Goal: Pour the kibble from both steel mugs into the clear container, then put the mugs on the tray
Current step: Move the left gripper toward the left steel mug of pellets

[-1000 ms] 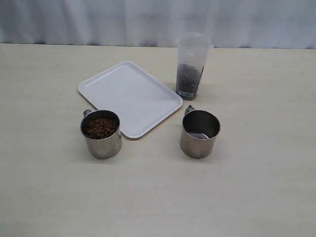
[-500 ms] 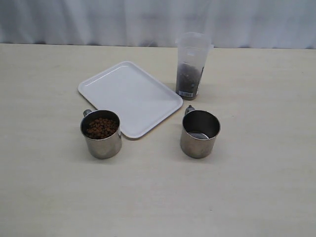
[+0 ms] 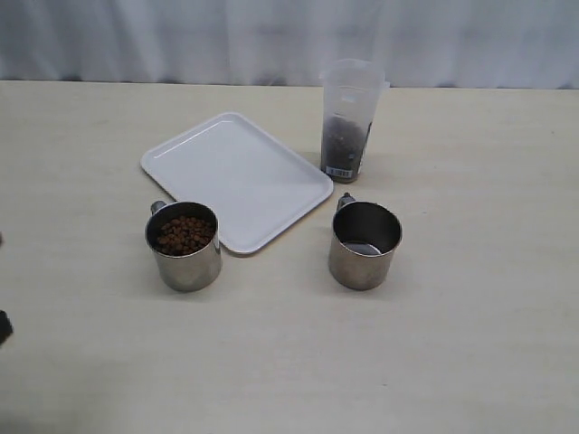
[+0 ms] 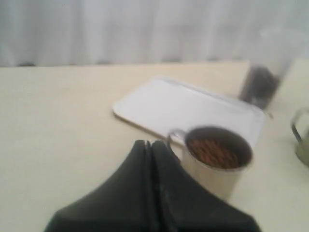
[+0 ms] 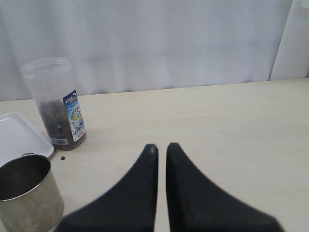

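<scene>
Two steel mugs stand in front of the white tray (image 3: 237,179). The left mug (image 3: 184,246) holds brown kibble (image 3: 186,233); the right mug (image 3: 365,244) looks empty. The clear container (image 3: 350,119) stands upright behind the right mug, with dark kibble in its lower part. In the blurred left wrist view my left gripper (image 4: 148,143) is shut and empty, close beside the full mug (image 4: 212,164) near its handle. My right gripper (image 5: 161,146) is shut on nothing, hovering over bare table, with the empty mug (image 5: 26,193) and the container (image 5: 55,101) off to one side.
One stray pellet (image 5: 63,157) lies on the table by the container's base. A pale curtain runs behind the table's far edge. A dark bit of the left arm (image 3: 4,325) shows at the left border of the exterior view.
A dark part of the left arm has come into the exterior view at its left edge. The mugs, tray and container have stayed put.
</scene>
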Robot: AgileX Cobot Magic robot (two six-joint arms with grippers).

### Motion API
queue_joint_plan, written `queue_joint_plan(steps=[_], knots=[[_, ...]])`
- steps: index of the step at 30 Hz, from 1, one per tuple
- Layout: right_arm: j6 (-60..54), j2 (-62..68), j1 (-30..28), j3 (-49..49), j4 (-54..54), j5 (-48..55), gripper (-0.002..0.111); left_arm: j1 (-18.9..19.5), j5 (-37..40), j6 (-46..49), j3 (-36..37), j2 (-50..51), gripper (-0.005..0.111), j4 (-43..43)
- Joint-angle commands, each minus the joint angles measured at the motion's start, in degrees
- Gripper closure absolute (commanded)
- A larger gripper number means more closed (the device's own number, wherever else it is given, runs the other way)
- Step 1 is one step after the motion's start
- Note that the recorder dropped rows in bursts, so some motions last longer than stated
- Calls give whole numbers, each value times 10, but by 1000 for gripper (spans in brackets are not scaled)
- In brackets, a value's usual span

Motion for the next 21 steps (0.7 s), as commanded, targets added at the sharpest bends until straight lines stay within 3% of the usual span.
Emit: queue_joint_plan(steps=[1, 4, 6, 8, 10, 12, 21], knots=[[0, -1, 1, 1, -7, 2, 104, -9, -157, 124, -23, 286, 107, 56], [0, -1, 1, 1, -7, 2, 104, -9, -219, 189, -86, 453, 107, 65], [0, -1, 1, 1, -7, 2, 104, -9, -225, 210, -126, 525, 99, 120], [0, -1, 1, 1, -7, 2, 104, -9, -260, 208, -148, 570, 75, 141], [0, -1, 1, 1, -7, 2, 104, -9, -256, 211, -169, 591, 28, 136], [0, -1, 1, 1, -7, 2, 104, -9, -249, 211, -184, 606, 9, 136], [0, -1, 1, 1, -7, 2, 104, -9, -309, 271, -223, 690, 8, 137]])
